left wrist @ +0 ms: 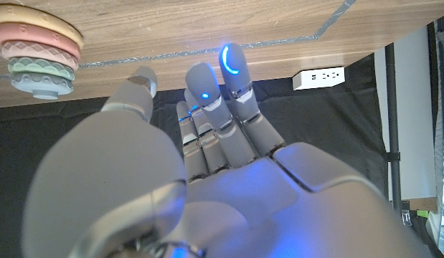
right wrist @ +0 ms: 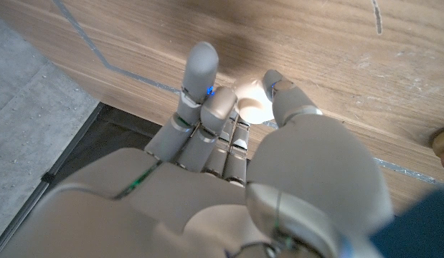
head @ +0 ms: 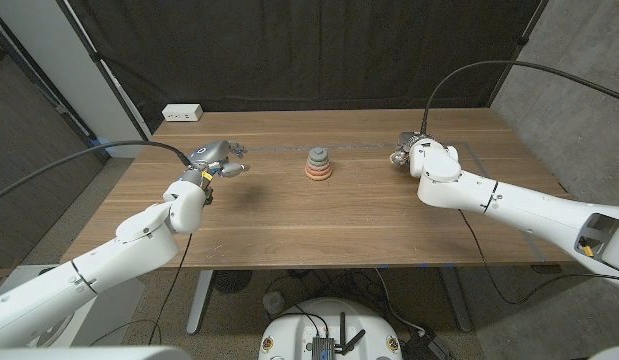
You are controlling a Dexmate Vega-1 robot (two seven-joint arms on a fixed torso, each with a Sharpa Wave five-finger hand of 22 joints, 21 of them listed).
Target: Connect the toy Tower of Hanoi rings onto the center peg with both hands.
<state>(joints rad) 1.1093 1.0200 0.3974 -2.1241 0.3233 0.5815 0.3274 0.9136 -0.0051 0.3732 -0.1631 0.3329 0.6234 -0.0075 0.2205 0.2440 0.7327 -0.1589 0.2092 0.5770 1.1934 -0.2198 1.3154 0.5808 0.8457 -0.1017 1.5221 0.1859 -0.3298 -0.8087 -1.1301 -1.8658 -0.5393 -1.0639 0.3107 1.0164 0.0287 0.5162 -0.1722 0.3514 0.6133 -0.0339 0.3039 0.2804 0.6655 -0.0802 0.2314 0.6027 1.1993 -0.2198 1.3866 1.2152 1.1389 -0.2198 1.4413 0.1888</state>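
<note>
Head view: ring stack [head: 318,165] at table [head: 319,225] centre, on peg. Left hand [head: 217,162] left of it, apart, fingers spread, empty. Right hand [head: 409,150] right of it; pale ring [right wrist: 252,104] between fingers in right wrist view, whether gripped can't be told.

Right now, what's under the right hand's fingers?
A small pale round piece is between the right hand's fingers; it looks like a ring, but most of it is covered, and whether it is gripped can't be told.
</note>
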